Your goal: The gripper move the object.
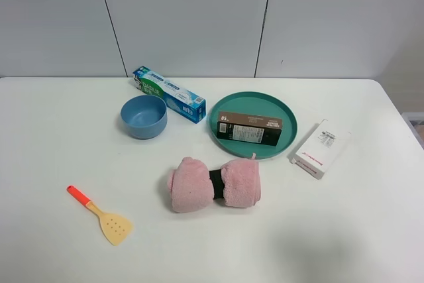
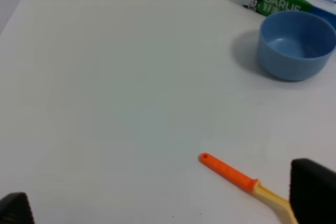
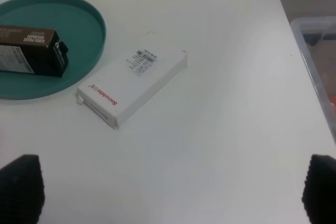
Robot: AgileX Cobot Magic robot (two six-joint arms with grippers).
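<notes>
The dark brown carton (image 1: pixel 250 128) with a white "05" mark lies flat in the teal plate (image 1: pixel 281 107). It also shows in the right wrist view (image 3: pixel 30 51), at the plate's edge (image 3: pixel 89 14). My right gripper (image 3: pixel 170 187) is open and empty, well short of the carton, with only its dark fingertips (image 3: pixel 21 187) showing. My left gripper (image 2: pixel 164 200) is open and empty over bare table near the spatula (image 2: pixel 231 174). Neither arm shows in the exterior high view.
A white flat box (image 1: pixel 320 148) lies right of the plate. A blue bowl (image 1: pixel 144 116) and a blue-green toothpaste box (image 1: pixel 169 93) are to its left. A pink rolled towel (image 1: pixel 214 183) lies in front. An orange-handled spatula (image 1: pixel 99 214) lies front left.
</notes>
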